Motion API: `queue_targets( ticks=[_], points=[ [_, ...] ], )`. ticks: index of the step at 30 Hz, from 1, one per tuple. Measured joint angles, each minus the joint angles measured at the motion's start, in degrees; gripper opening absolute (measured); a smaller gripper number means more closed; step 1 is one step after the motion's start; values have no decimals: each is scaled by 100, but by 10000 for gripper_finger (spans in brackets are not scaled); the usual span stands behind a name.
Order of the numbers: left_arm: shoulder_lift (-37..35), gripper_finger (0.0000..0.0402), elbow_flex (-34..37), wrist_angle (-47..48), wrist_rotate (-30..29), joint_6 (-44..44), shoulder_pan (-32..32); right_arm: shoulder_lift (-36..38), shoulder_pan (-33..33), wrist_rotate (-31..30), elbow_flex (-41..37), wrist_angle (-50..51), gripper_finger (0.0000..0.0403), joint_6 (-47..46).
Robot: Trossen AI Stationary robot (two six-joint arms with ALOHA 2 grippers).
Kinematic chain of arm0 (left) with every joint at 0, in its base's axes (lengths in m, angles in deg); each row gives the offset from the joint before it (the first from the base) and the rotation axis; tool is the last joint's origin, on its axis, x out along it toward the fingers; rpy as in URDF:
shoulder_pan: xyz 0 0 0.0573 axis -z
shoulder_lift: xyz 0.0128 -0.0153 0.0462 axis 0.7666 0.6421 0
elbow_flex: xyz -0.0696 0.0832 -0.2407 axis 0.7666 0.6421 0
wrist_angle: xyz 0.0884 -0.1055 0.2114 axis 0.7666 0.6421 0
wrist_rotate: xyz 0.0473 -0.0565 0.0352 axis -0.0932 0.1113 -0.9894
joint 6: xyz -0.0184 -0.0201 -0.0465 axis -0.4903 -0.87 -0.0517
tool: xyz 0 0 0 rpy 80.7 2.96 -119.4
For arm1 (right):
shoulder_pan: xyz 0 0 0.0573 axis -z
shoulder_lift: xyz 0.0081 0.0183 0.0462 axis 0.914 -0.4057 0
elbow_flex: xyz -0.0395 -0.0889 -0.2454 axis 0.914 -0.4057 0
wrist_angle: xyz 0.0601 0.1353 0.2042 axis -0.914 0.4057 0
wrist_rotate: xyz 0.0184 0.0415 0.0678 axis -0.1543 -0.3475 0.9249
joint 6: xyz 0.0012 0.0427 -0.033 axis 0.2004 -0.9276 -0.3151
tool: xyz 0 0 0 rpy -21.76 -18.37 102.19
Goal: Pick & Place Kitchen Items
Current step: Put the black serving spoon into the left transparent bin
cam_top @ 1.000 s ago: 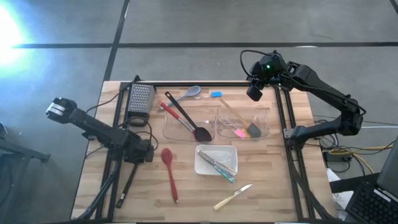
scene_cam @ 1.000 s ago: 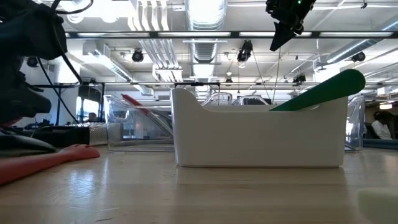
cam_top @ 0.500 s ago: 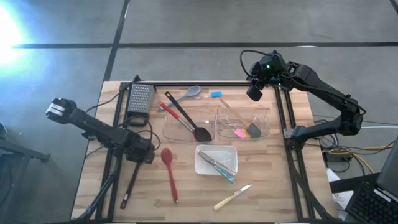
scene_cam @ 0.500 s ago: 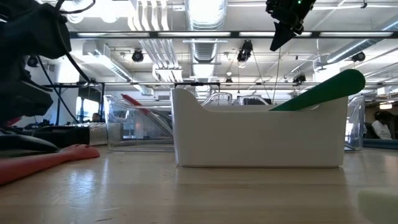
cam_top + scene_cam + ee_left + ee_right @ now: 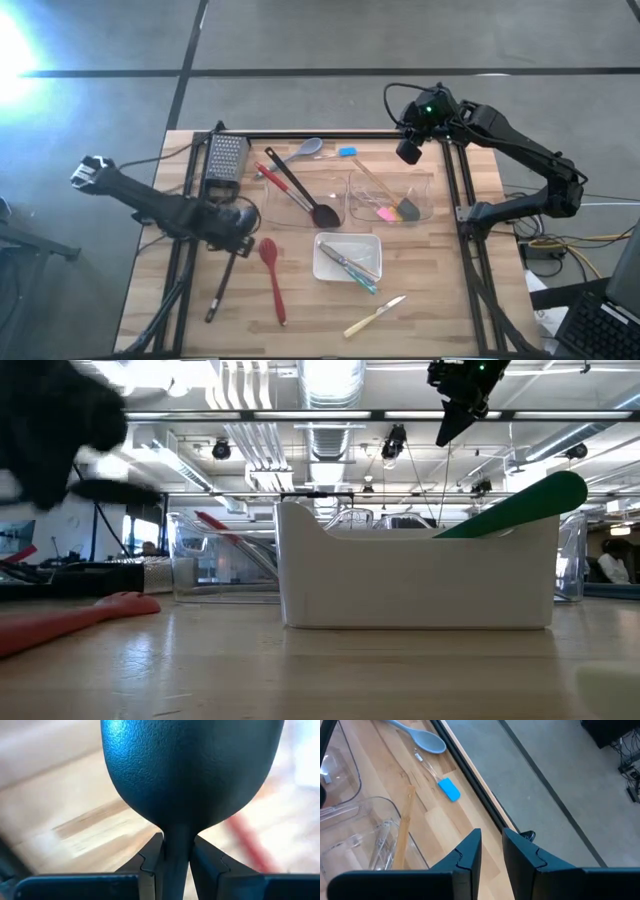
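From above, the left gripper holds a black ladle by its neck over the table's left side, handle trailing toward the front edge. Its wrist view shows both fingers clamped on the stem just under the bowl. The right gripper hangs above the back rail, its jaws a narrow slit, empty.

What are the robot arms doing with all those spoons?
They're sorting kitchen utensils on a wooden table. The left arm's tool is shut on a black ladle, holding it by the neck just below the bowl near the table's left side, beside a red spoon. The right arm's tool holds nothing and waits high over the far edge, near a blue spatula. Some utensils already sit in two clear bins and a white tray.
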Motion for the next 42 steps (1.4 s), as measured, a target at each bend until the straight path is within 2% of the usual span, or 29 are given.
queue_targets(
  ticks=[5,8,12,15,21,24,27,29,35,38,42],
  points=[
    [-149,72,-1315,967,-969,373,348,0,0,-2,-12,-4,77,10],
    [-139,72,-1965,1255,-1951,1412,375,0,0,0,-14,-14,82,-4],
    [-86,72,-2493,863,-3543,3719,344,-2,0,1,-14,-46,86,-105],
    [-5,72,-2608,122,-4634,5926,306,-2,0,1,-14,-47,85,-186],
    [513,72,-2573,-1628,-6071,10284,-41,-2,0,1,-14,-45,73,-258],
    [763,72,-2571,-2054,-6653,11825,-412,-2,0,1,-14,-33,68,-604],
    [980,72,-2571,-2106,-7221,12575,-875,-4,-2,1,-14,35,66,-882],
    [1126,72,-2553,-2124,-7325,12669,-1206,-4,-2,1,-14,126,67,-1029],
    [1577,72,-2224,-2398,-6903,13101,-1956,-4,-2,1,-14,131,75,-1334],
    [1724,72,-1873,-3169,-6742,13901,-2220,-4,-2,1,-14,130,78,-1415],
    [1819,72,-1305,-4695,-6184,15207,-2378,-7,-2,1,-14,123,79,-1624]
  ],
)
